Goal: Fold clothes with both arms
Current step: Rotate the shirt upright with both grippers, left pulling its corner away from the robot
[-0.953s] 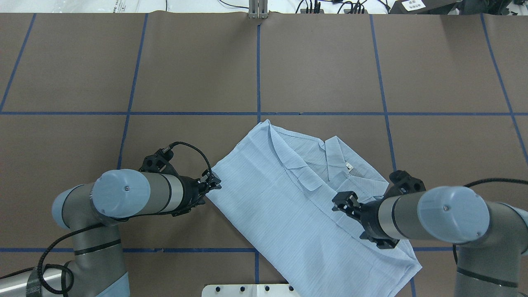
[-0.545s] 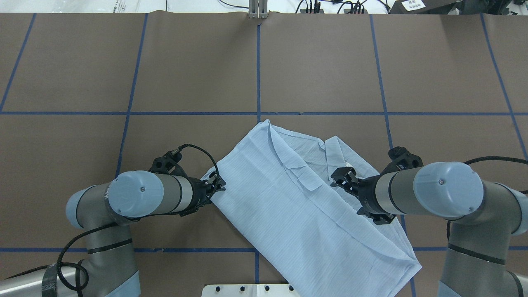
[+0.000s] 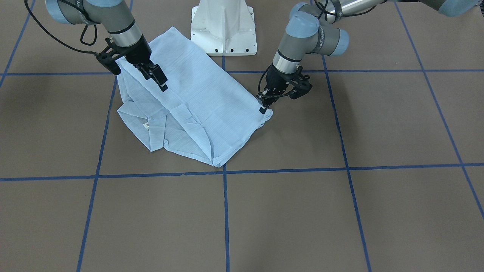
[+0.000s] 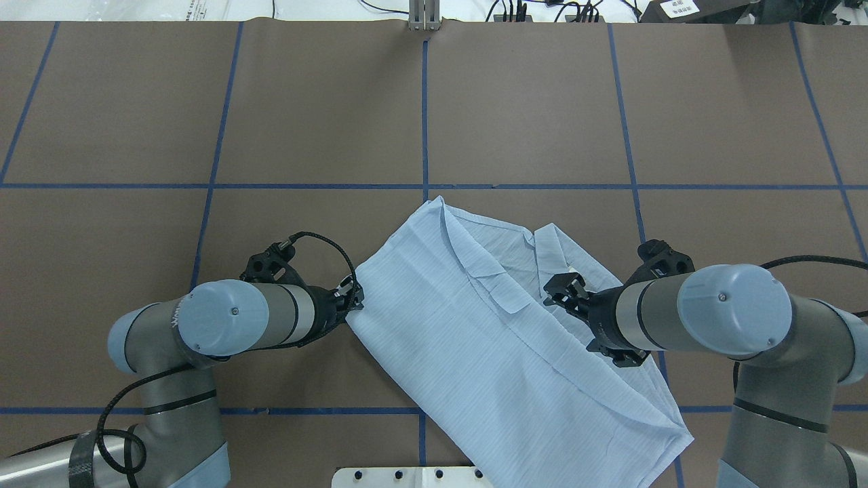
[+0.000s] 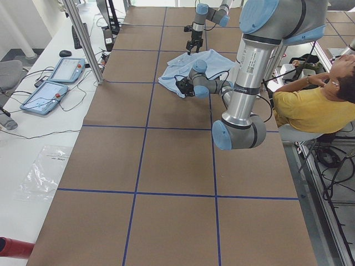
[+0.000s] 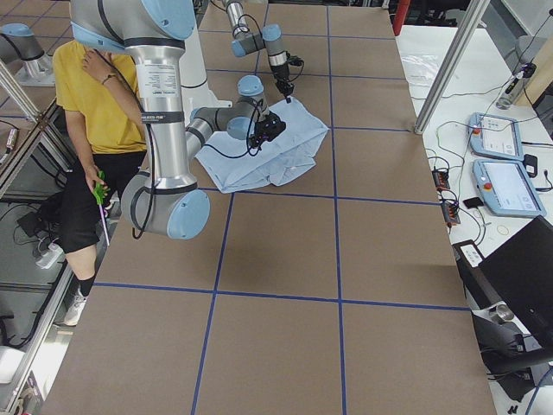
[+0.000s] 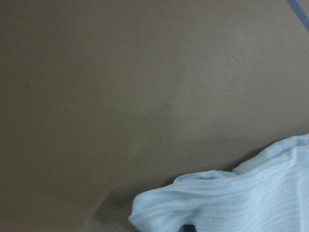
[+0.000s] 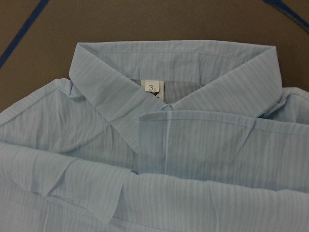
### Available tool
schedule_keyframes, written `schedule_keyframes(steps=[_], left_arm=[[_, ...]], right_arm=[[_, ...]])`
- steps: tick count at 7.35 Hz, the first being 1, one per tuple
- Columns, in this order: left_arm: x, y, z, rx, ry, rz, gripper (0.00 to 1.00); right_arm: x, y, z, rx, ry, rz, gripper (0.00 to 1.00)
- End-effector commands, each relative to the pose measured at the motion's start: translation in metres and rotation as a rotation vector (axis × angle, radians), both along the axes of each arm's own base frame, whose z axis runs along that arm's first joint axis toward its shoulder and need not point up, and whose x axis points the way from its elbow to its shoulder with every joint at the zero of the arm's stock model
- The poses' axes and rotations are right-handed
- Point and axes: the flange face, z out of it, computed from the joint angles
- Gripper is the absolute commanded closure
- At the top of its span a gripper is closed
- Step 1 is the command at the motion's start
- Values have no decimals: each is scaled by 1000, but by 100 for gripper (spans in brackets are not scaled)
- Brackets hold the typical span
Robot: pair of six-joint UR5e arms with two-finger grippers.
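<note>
Partway through, judging by the shirt lying as a long slanted packet on the tabletop, directly out in front of the white pedestal base, side flaps turned in and collar toward the end away from the base. Pinching what looks like the packet's side corner with the left gripper, jaws drawn together on the bunched cloth, out from the base toward the robot's left. Probably done to drag that corner so the thin layers travel together. Holding the right gripper over the cloth, jaws parted and empty, out from the base toward the robot's right, just short of the collar and its neck tag. Seemingly waiting there while the left gripper works. Likely aiming to turn the shirt straighter on the table with the left gripper alone. Needs a steady hold, or risks skewing the fold and spilling the tucked layers.
</note>
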Motion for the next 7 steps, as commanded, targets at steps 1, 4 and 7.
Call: schedule_keyframes(steps=[1,4,7], left_arm=[[-28,-48,-10,69,-12,-52,100],[-8,-146,-12,145,-55,-117,100],[36,-236,-36,211,-2,-176,100]], right_arm=[[-6,-1,3,-8,6,1,0],[-9,-2,11,-13,20,2,0],[-13,-3,15,-6,27,-2,0]])
